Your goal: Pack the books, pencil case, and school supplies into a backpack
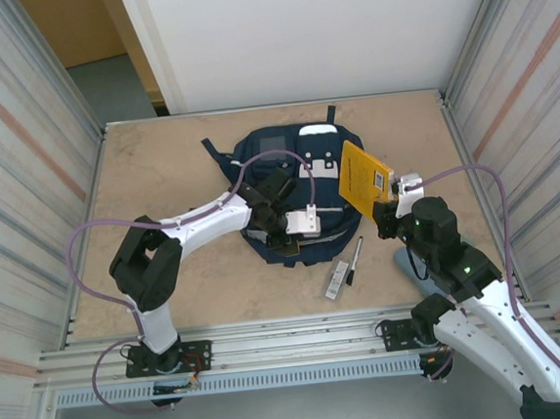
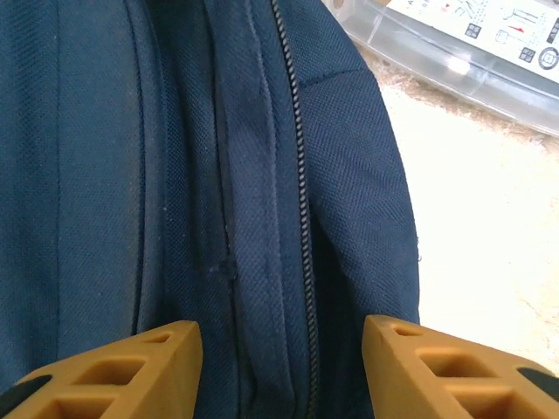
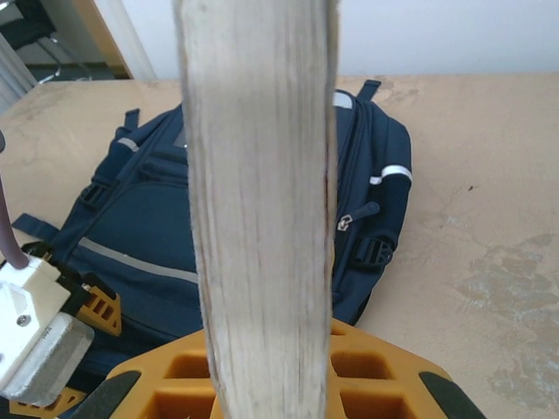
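The navy backpack [image 1: 292,174] lies flat in the middle of the table. My left gripper [image 1: 287,233] hangs low over its near part. In the left wrist view this gripper [image 2: 279,371] is open, and a fold of backpack fabric [image 2: 262,175] with a closed zipper runs between its orange fingers [image 2: 131,371]. At the backpack's right side my right gripper [image 1: 389,200] is shut on the yellow-orange book [image 1: 364,181] and holds it upright. The right wrist view has the book's page edge [image 3: 262,192] rising from that gripper [image 3: 266,384]. The pale pencil case [image 1: 409,262] lies partly under the right arm.
A black pen [image 1: 356,252] and a white-and-black bar [image 1: 338,278] lie on the table just in front of the backpack. Metal walls [image 1: 22,173] close in both sides. Bare tabletop [image 1: 159,171] stretches to the left of the backpack.
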{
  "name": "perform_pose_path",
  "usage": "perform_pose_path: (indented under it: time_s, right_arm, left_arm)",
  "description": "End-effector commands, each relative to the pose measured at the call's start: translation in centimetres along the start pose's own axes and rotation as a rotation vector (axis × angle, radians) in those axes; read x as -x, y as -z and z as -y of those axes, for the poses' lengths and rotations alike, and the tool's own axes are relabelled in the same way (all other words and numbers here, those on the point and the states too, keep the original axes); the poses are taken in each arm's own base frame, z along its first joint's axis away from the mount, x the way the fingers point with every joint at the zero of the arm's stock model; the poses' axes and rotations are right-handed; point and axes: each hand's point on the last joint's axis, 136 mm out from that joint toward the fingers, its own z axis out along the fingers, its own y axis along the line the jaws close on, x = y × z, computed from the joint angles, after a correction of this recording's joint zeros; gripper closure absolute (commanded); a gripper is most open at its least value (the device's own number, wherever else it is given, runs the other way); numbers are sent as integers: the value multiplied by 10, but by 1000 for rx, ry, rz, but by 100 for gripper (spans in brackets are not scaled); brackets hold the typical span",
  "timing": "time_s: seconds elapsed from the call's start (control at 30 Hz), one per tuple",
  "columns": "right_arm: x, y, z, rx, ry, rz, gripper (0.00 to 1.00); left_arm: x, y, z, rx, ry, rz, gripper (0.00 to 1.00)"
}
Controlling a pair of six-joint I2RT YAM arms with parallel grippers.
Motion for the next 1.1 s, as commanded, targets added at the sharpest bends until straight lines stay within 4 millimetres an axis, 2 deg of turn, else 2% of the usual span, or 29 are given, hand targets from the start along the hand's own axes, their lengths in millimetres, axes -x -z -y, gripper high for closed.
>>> perform_pose_path:
  time_s: [0.0,0.07,0.13,0.17,0.3,0.43,0.5,0.57,0.7,0.87,1.07]
  right_arm:
    - [39,14,-6,27,2,134,100]
    - [40,15,-7,33,2,133,100]
    - [39,16,-7,37,6,132,100]
    - [39,17,-8,41,14,133,100]
    - [40,25,-22,123,55,122,100]
    - [54,61,-68,402,175,213,100]
    - [61,87,-85,511,298,270,100]
    - [65,108,-96,580,393,297,100]
    - [47,146,-128,838,600,276,100]
    - [21,150,-140,961,714,186,100]
    - [9,133,-135,892,834,99,100]
  left_arm:
    - [2,-2,-10,69,-37,-11,58]
    - [-2,-2,-20,123,-38,-36,69]
    - [0,4,-27,167,-39,-43,82]
    - [3,10,-31,187,-35,-33,86]
    - [23,51,-53,341,20,37,100]
    - [38,96,-80,532,56,104,100]
    - [45,126,-101,680,96,163,100]
    - [48,151,-114,776,113,207,100]
    - [51,188,-132,879,158,239,100]
    - [57,215,-141,927,180,276,100]
    - [57,237,-143,905,238,382,100]
